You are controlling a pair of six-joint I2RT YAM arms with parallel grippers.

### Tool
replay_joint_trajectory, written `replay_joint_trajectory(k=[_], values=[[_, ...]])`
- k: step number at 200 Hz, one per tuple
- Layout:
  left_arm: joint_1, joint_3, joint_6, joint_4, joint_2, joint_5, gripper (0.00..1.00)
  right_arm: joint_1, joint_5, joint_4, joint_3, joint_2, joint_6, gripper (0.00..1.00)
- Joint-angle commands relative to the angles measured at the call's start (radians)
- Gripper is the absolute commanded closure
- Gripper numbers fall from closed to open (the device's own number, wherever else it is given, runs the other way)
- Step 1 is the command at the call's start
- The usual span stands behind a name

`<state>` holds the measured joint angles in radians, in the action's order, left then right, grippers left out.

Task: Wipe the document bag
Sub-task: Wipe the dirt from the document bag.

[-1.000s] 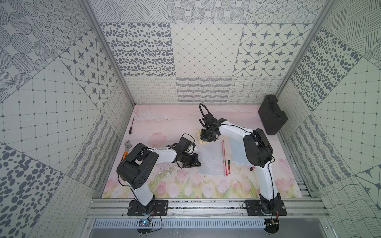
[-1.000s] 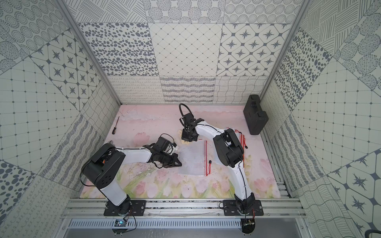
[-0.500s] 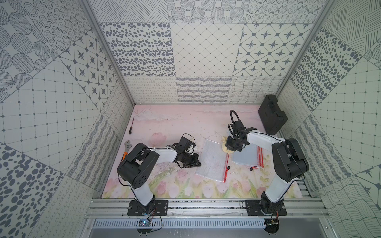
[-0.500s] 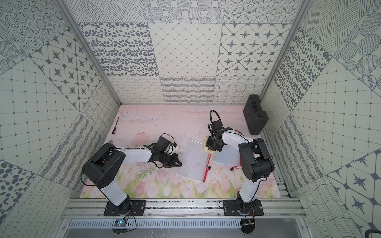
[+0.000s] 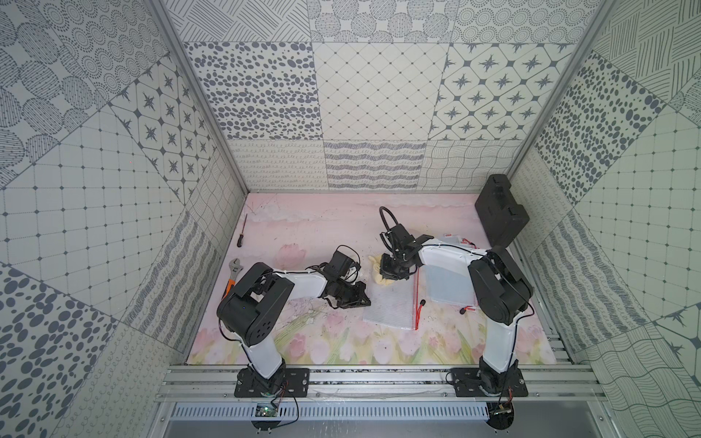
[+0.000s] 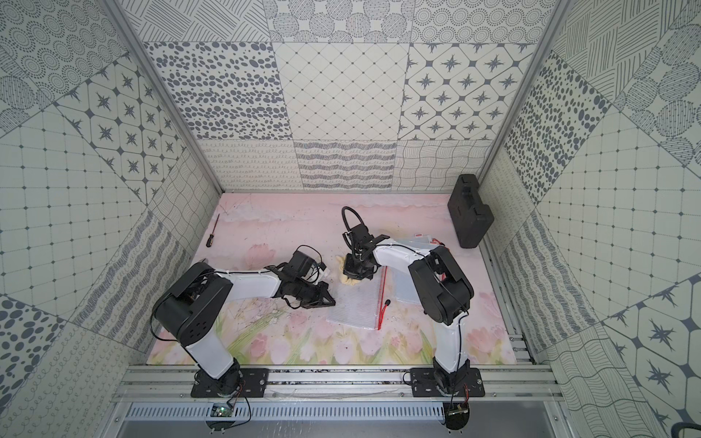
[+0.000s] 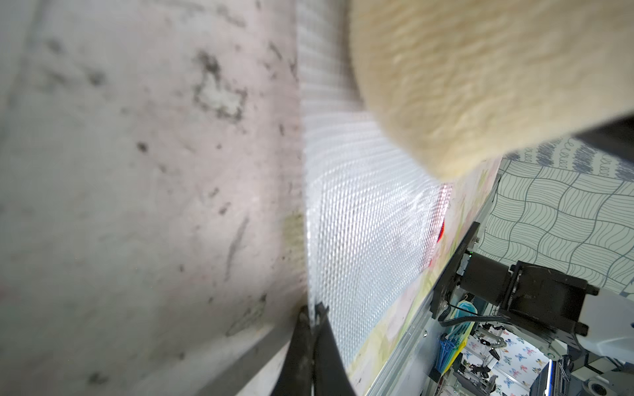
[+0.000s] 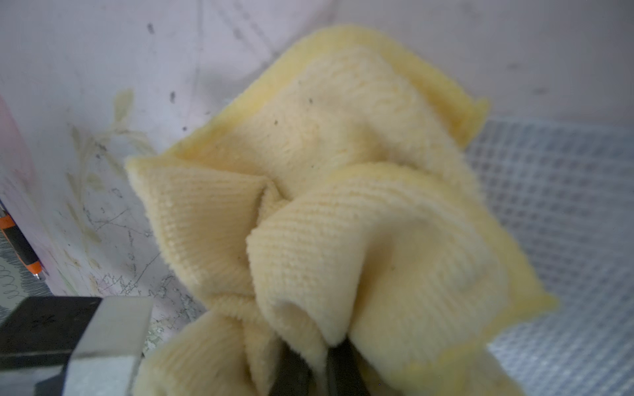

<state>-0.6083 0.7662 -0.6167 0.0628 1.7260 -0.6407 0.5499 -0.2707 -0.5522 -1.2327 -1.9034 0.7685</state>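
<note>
The document bag (image 5: pixel 392 305) (image 6: pixel 358 307) is a white mesh pouch with a red zipper, lying flat on the floral mat in both top views. My left gripper (image 5: pixel 365 300) (image 6: pixel 329 301) (image 7: pixel 314 312) is shut on the bag's left edge. My right gripper (image 5: pixel 392 272) (image 6: pixel 356 275) (image 8: pixel 319 372) is shut on a bunched yellow cloth (image 5: pixel 382 281) (image 6: pixel 347 281) (image 8: pixel 343 205), which rests on the bag's far left corner. In the right wrist view the bag's mesh (image 8: pixel 566 240) shows beside the cloth. In the left wrist view the cloth (image 7: pixel 480 79) lies over the bag's mesh (image 7: pixel 360 223).
A second, bluish pouch (image 5: pixel 449 284) lies under my right forearm. A black case (image 5: pixel 500 214) leans in the back right corner. A screwdriver (image 5: pixel 242 235) and an orange-handled wrench (image 5: pixel 228 288) lie along the left wall.
My right arm swept the cloth to the right, over to the bag's zipper side, and has come back to the far left corner. The left arm has held still on the bag's edge.
</note>
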Motion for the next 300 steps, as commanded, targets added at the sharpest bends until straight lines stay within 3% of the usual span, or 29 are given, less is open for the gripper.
replay_joint_trajectory(k=[1,18,36,80,99,124,158,175,199,233,252,275,300], values=[[-0.005,0.009,0.029,0.118,0.016,0.116,1.00,-0.125,0.065,-0.046,0.112,0.095,-0.043,1.00],[-0.005,0.012,0.021,0.108,0.023,0.112,1.00,-0.186,0.082,-0.055,0.174,0.146,-0.061,1.00],[-0.004,0.017,0.019,0.104,0.026,0.113,1.00,-0.171,0.079,-0.060,0.175,0.161,-0.049,1.00],[-0.005,0.035,0.012,0.109,0.038,0.111,1.00,0.111,0.050,-0.041,-0.040,-0.004,0.032,1.00],[-0.005,0.035,0.011,0.113,0.034,0.117,1.00,0.167,0.026,-0.027,-0.094,-0.062,0.057,1.00],[-0.004,0.037,0.019,0.124,0.025,0.127,1.00,0.117,0.030,0.023,0.037,0.000,0.078,1.00],[-0.004,0.047,0.026,0.129,0.035,0.129,1.00,-0.077,0.083,-0.019,0.274,0.167,0.006,1.00],[-0.004,0.055,0.025,0.126,0.043,0.127,1.00,-0.132,0.123,-0.063,0.311,0.225,-0.025,1.00],[-0.004,0.059,0.019,0.121,0.045,0.126,1.00,-0.092,0.111,-0.044,0.288,0.219,0.010,1.00],[-0.004,0.058,0.012,0.121,0.046,0.127,1.00,0.128,0.075,-0.023,0.077,0.035,0.074,1.00],[-0.004,0.062,0.012,0.123,0.050,0.128,1.00,0.200,0.042,-0.006,-0.010,-0.050,0.084,1.00],[-0.004,0.067,0.019,0.131,0.048,0.133,1.00,0.164,0.051,0.006,0.061,-0.016,0.080,1.00],[-0.004,0.073,0.022,0.129,0.056,0.132,1.00,0.018,0.078,-0.007,0.244,0.104,0.036,1.00]])
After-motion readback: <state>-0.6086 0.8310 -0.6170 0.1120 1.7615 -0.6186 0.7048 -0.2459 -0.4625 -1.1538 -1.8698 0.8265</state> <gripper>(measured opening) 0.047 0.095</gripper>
